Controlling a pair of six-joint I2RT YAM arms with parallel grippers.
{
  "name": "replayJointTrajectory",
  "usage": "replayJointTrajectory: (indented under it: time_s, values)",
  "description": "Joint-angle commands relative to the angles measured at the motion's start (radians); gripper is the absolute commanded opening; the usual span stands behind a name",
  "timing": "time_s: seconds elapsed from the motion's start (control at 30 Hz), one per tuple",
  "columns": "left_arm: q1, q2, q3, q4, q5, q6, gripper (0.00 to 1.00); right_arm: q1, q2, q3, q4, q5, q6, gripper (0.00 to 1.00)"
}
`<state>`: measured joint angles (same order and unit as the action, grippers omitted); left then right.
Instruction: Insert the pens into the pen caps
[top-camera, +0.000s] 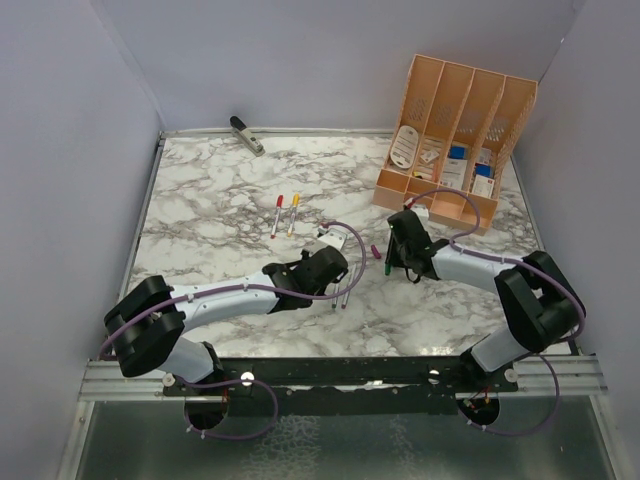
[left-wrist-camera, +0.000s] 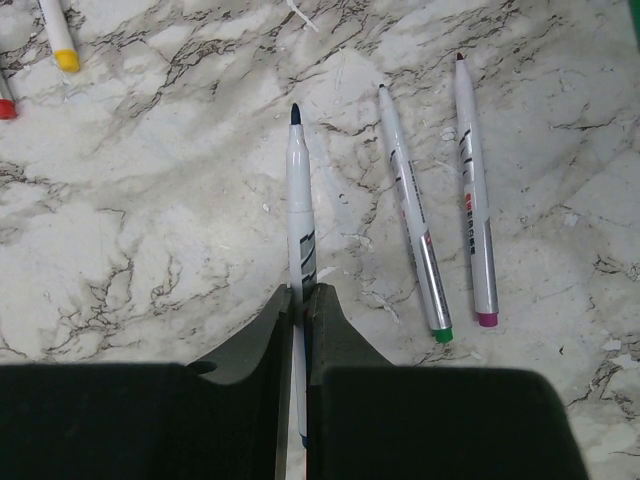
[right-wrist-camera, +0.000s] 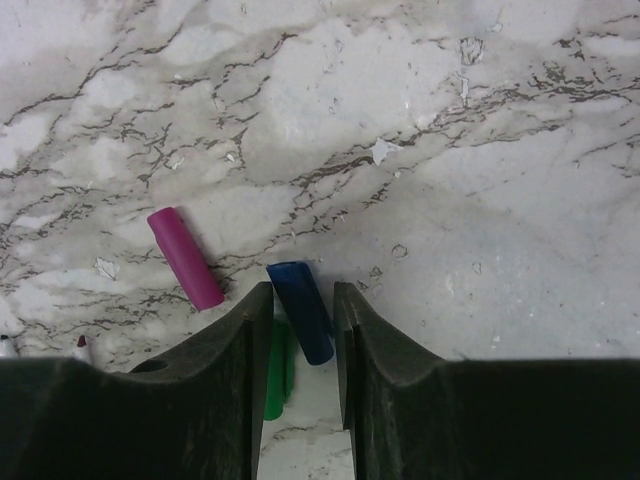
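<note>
Two arms share job: left gripper (left-wrist-camera: 300, 296) clenched on thin white blue-tipped marker pen (left-wrist-camera: 298, 190), tip forward for capping, left of stubby blue plastic cap (right-wrist-camera: 303, 315); right gripper (right-wrist-camera: 302, 290) parted, straddling cap for pickup.

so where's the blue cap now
In the right wrist view the blue cap lies between the fingers of the right gripper, the magenta cap beside it.

We see the marble bench (top-camera: 200, 210) evenly and brightly lit from overhead, with soft faint shadows under the arms (top-camera: 230, 295) toward its near edge, no glare, and wrist views sharp on the pen (left-wrist-camera: 299, 200) and marble veins yet murky and featureless on the near black fingers (right-wrist-camera: 215, 400).
</note>
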<state>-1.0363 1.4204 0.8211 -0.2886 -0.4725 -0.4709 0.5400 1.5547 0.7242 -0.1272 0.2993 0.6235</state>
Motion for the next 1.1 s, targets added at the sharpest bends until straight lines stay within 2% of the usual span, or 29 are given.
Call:
replayJointTrajectory:
  time_s: [0.0, 0.7, 0.77, 0.9, 1.07]
  values:
    - [-0.002, -0.018, 0.006, 0.025, 0.020, 0.016, 0.00, -0.003, -0.002, -0.041, -0.210, 0.019, 0.034, 0.31]
    - [-0.001, -0.032, -0.002, 0.041, 0.027, 0.027, 0.00, -0.002, 0.085, 0.014, -0.243, 0.022, 0.007, 0.25]
    - [-0.002, -0.030, -0.003, 0.043, 0.029, 0.027, 0.00, -0.002, 0.088, 0.009, -0.236, 0.013, 0.004, 0.21]
    - [-0.002, -0.028, 0.002, 0.043, 0.037, 0.035, 0.00, -0.002, 0.108, 0.013, -0.235, -0.010, -0.008, 0.02]
    - [-0.002, -0.037, 0.005, 0.057, 0.070, 0.077, 0.00, -0.002, 0.069, 0.023, -0.222, -0.017, -0.035, 0.01]
